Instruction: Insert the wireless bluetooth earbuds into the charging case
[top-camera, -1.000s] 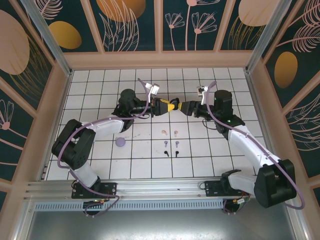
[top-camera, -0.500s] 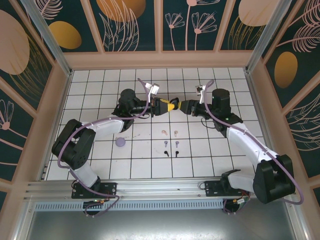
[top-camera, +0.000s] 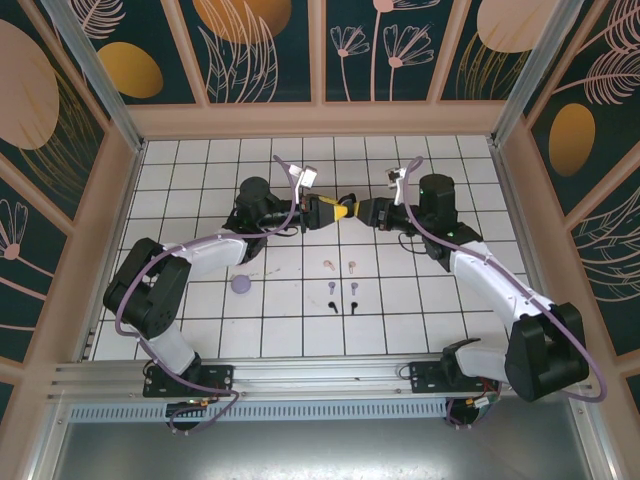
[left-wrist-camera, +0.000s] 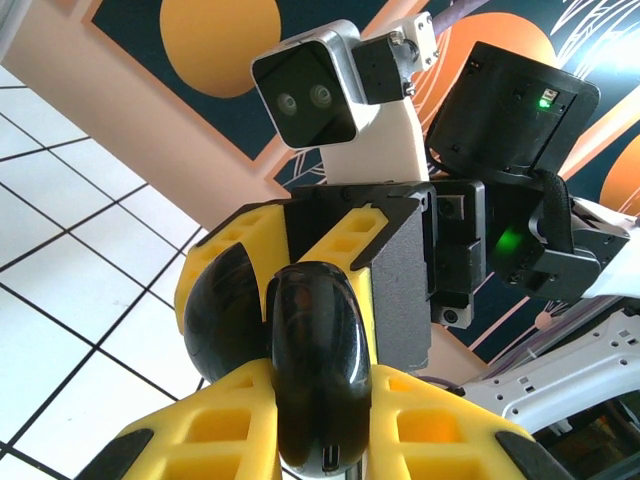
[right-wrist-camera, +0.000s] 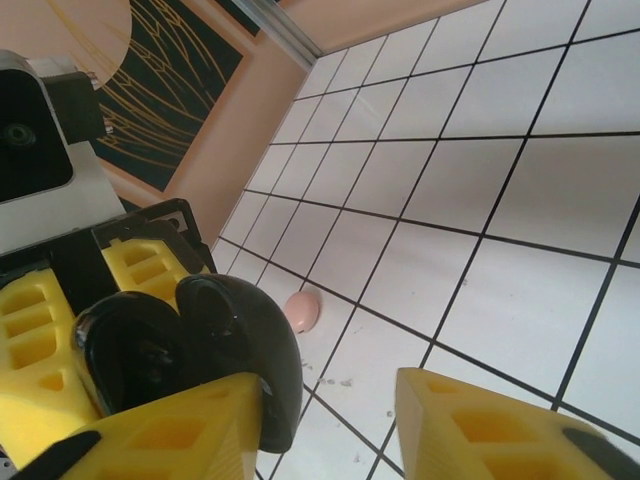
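A black charging case (left-wrist-camera: 310, 360) is held above the floor with my left gripper (left-wrist-camera: 320, 410) shut on its body, and its lid (left-wrist-camera: 225, 310) stands open. My right gripper (right-wrist-camera: 330, 420) faces it, open. The lid (right-wrist-camera: 245, 345) rests against one of its fingers, with a wide gap to the other. In the top view the two grippers (top-camera: 338, 212) (top-camera: 364, 212) meet nose to nose. The earbuds lie in pairs on the tiles below: pink (top-camera: 328, 265), purple (top-camera: 331, 287) and black (top-camera: 329, 306).
A purple case (top-camera: 240, 284) lies on the floor left of the earbuds. A pink case (right-wrist-camera: 301, 311) lies on a tile beneath the grippers. Wooden walls (top-camera: 110, 200) ring the tiled floor.
My right arm has moved left toward the left gripper, bringing its fingers around the case's lid, and its jaws have narrowed. The left gripper has kept still with the case.
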